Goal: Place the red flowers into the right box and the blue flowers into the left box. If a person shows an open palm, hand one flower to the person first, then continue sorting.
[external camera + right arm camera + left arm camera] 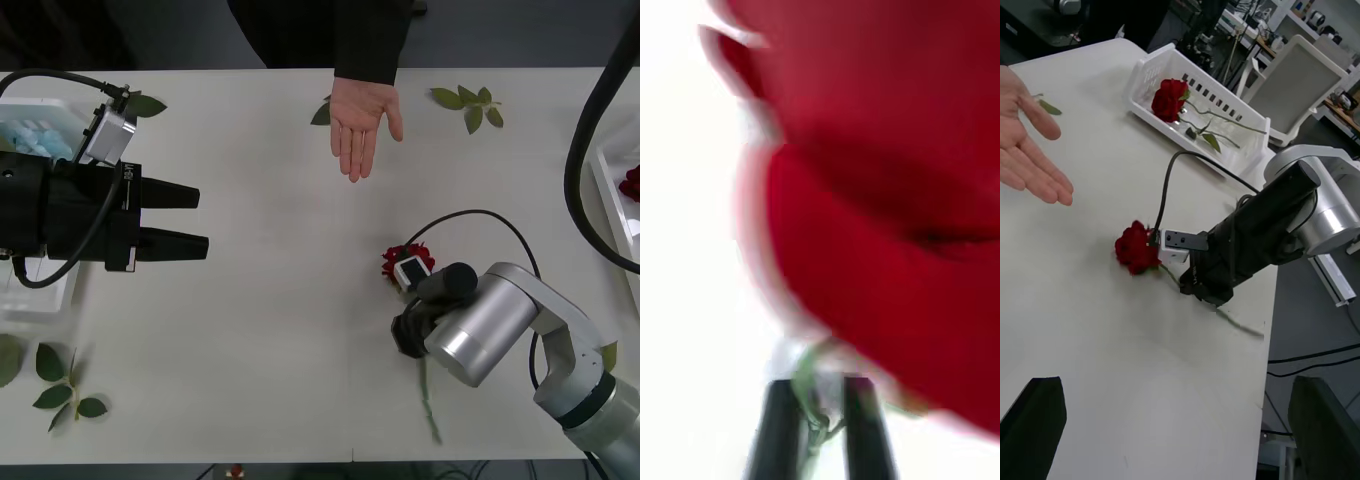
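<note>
A red flower (406, 260) lies on the table at centre right, its stem (428, 405) running toward the front edge. My right gripper (408, 335) is down over that stem just behind the head. In the right wrist view the black fingers (779, 431) stand close together with the green stem (816, 420) between them and the red head (887, 225) just beyond. My left gripper (200, 220) hovers open at the left, beside the left box (30, 295), which holds blue flowers (35, 135). The right box (1225, 146) holds two red flowers (1169, 97). The person's open palm (362, 125) reaches over the far edge.
Loose green leaf sprigs lie at the far right (468, 102), beside the palm (321, 113), near the left box (146, 104) and at the front left (62, 385). A black cable (480, 215) loops behind the right arm. White tabletop (280, 330) lies between the arms.
</note>
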Motion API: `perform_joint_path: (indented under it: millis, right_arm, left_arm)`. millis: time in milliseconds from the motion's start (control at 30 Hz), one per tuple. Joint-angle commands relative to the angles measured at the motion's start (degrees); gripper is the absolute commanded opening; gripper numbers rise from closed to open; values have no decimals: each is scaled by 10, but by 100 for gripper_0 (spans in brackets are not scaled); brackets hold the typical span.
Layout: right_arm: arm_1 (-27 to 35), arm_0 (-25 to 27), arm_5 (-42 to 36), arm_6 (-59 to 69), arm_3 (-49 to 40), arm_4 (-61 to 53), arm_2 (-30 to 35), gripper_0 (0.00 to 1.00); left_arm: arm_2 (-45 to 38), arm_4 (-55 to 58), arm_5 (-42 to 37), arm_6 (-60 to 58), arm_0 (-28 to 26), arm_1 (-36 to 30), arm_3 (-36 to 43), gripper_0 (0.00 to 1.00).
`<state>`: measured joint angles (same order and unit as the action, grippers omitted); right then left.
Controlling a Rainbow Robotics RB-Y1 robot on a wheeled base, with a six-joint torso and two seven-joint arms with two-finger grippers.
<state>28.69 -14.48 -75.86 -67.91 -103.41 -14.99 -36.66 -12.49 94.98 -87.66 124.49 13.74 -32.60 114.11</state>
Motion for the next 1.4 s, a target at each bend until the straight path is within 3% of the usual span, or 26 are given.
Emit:
perform_joint_path:
  millis: [33, 533, 733, 967, 1233, 1400]
  right_arm:
    - [-2, -5, 1, 31, 6, 1, 1, 0]
    - [57, 0, -11, 16, -153, -13, 94, 0]
    - [68, 15, 121, 4, -206, 29, 137, 0]
    - [65, 4, 347, -22, -206, 56, 172, 0]
    - [62, -45, 527, -82, -168, 54, 184, 0]
    - [58, -62, 589, -84, -147, 60, 186, 0]
  left_arm:
    - [-11, 1, -2, -7, 7, -10, 6, 86]
    - [-17, 0, -1, -13, 7, -10, 6, 86]
    - [-20, 1, -2, -14, 6, -10, 6, 86]
    - [-21, 1, -1, -17, 6, -10, 5, 86]
    - [-22, 1, -2, -20, 5, -9, 5, 86]
    - [-22, 2, -2, -20, 5, -10, 6, 86]
